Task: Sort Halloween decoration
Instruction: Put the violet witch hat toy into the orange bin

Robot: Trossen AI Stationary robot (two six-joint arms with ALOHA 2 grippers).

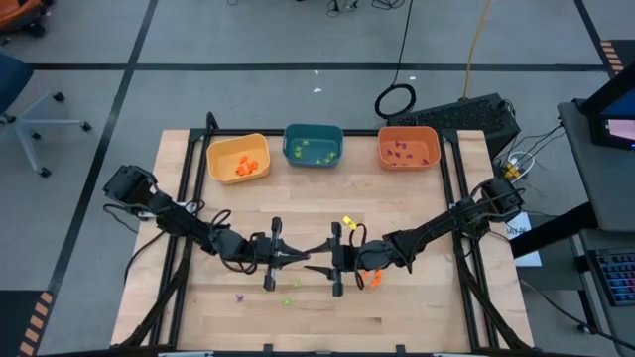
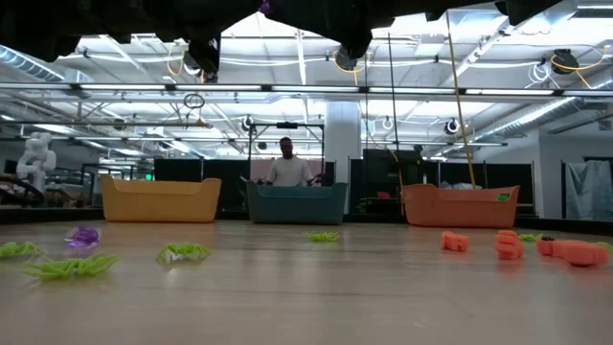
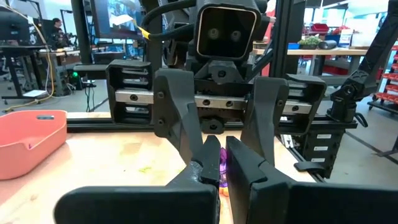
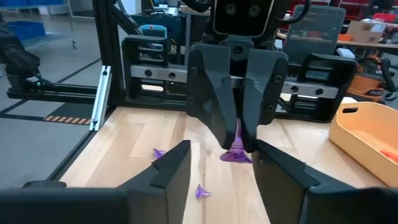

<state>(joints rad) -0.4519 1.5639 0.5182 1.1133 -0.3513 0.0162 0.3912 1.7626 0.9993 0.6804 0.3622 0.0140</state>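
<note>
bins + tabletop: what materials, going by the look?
Yellow bin, teal bin, orange bin: probably moulded plastic, with uniform solid colour, rounded corners and a smooth, low-sheen finish.
Tabletop: looks like wood, likely butcher-block style, with pale parallel strips and visible grain; the finish seems matte to satin. Whether it is solid wood or veneer cannot be told.

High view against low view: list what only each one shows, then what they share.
High view only: both arms whole, the left gripper and right gripper facing each other at mid-table, and the bins' contents: orange trinkets in the yellow bin, green in the teal bin, purple in the orange bin.
Low view only: a person beyond the teal bin, and the ceiling lights.
Both: the three bins in a row at the far edge, and loose trinkets, green, purple and orange, on the table.
</note>
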